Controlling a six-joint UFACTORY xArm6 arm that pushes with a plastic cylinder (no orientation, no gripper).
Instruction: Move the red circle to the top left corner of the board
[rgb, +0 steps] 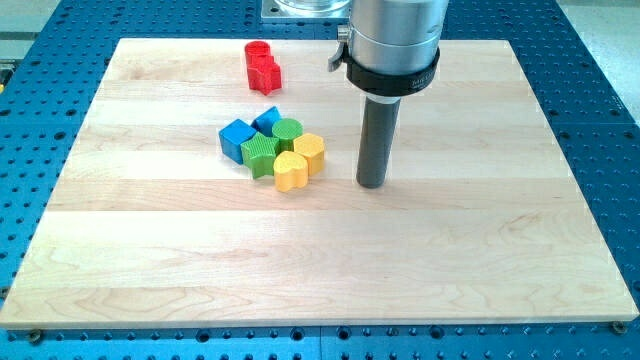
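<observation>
The red circle (257, 50) stands near the top edge of the wooden board (150, 250), left of the middle. A second red block (266, 76), its shape unclear, touches it from below. My tip (372, 185) rests on the board to the right of both, well below them and apart from every block. The nearest blocks to my tip are the two yellow ones, a short way to its left.
A tight cluster lies below the red blocks: a blue cube (237, 137), another blue block (267, 120), a green circle (288, 130), a green block (262, 153), a yellow block (309, 150) and a yellow heart (291, 172). A blue perforated table surrounds the board.
</observation>
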